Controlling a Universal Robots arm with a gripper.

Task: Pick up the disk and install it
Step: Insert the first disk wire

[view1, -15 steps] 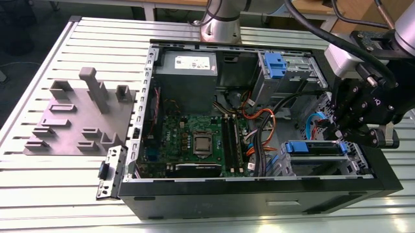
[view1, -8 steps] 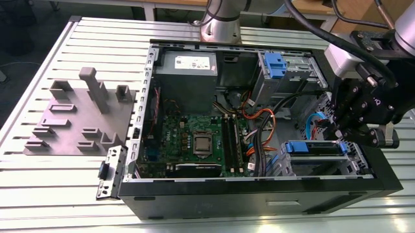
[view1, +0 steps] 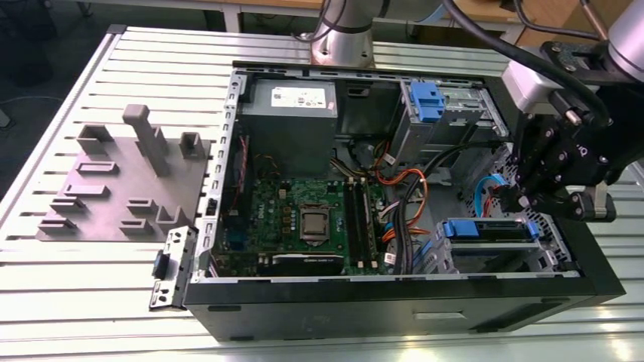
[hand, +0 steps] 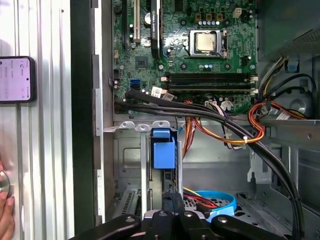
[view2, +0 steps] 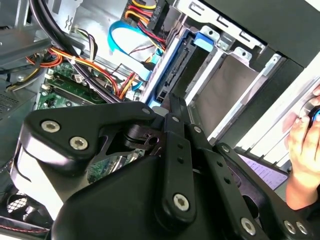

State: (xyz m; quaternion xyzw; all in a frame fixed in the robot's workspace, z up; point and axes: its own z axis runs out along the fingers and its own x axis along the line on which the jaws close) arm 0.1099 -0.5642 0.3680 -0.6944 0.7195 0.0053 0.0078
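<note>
At four o'clock in the open computer case (view1: 302, 302), the disk (view1: 485, 228) sits slotted in its drive cage (view1: 498, 256), with the gripper (view2: 175, 104) just beside its edge, fingers pressed together, seemingly to seat it.

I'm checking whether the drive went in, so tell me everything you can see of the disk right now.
The disk stands on edge inside the metal drive cage at a corner of the case, on the exterior view's right. What shows is its upper edge: a blue plastic rail with a dark strip along it. In the first wrist view its blue tab sits between two cage walls. The hand hangs directly above; contact cannot be told.
</note>
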